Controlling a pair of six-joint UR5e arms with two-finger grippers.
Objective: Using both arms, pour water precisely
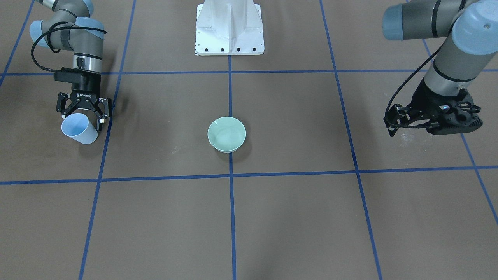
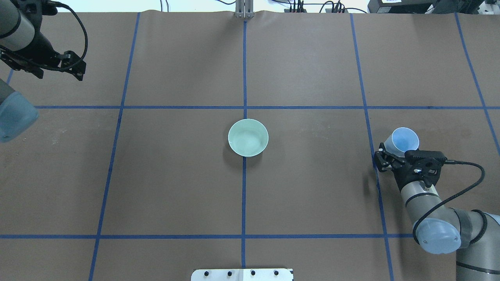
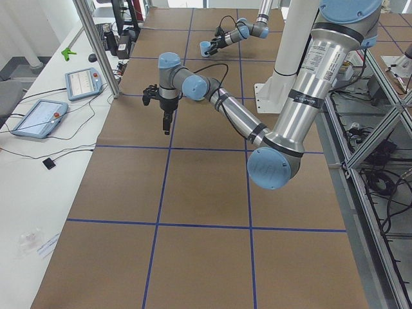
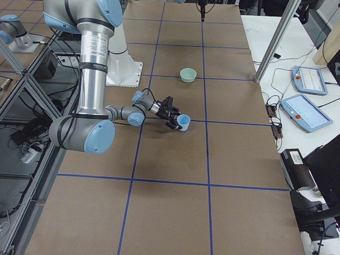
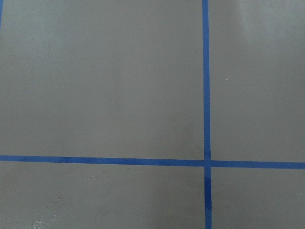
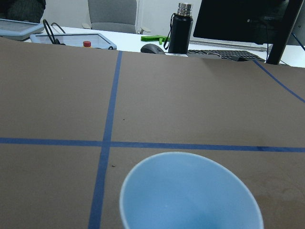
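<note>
Right gripper (image 1: 83, 113): open at the side wall of a pale blue cup (image 1: 79, 129), which is standing upright on the table.

Left gripper (image 3: 167, 122): held above bare table at the far-left side, nothing in it. Its fingers are spread.

Green bowl (image 2: 248, 137): set on the centre line, well apart from both grippers.

Water: not made out with certainty. No liquid level is seen in the cup from the right wrist view. A pale glare (image 2: 245, 136) is noted inside the bowl and may be it.

Risks, as judged:
- The cup is upright. Anything left inside could be spilled on the long carry to the bowl, more so if the arm is moved or stopped sharply.
- The cup is not gripped and could be rotated, so the pour line would be shifted.
- The bowl is not held. A low approach could knock it, and a high one could cause splashing over the rim.
- With the liquid barely visible, the poured amount is hard to check.
</note>
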